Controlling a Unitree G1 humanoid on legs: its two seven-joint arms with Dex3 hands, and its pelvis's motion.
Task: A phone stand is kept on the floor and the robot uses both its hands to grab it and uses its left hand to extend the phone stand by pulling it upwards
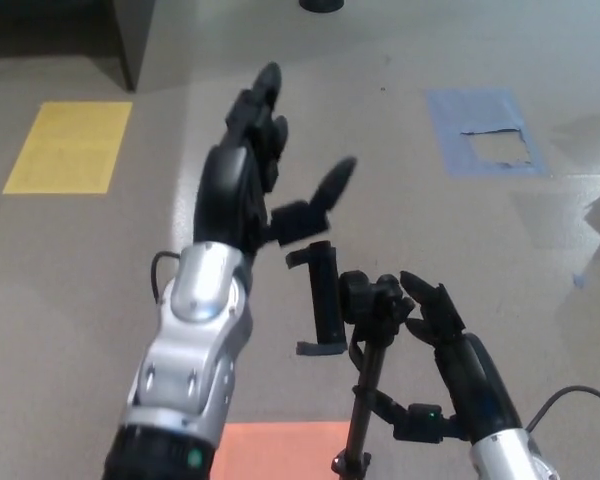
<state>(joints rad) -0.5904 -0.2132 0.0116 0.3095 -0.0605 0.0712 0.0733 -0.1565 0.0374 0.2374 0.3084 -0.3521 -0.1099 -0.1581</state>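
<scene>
The black phone stand (365,385) rises from the bottom of the head view, its pole upright and its clamp head (323,300) at the top. My left hand (252,170) is raised well above and left of the clamp, open, fingers spread, touching nothing. Just right of the stand's head is my right hand (435,320), with its fingers apart and close beside the knob; I cannot tell if they touch it. Its thumb (400,418) reaches toward the pole lower down.
An orange patch (280,450) lies on the floor at the stand's base. A yellow rectangle (68,147) is at far left and a torn blue patch (485,135) at far right. A dark cabinet (130,40) stands at the back left.
</scene>
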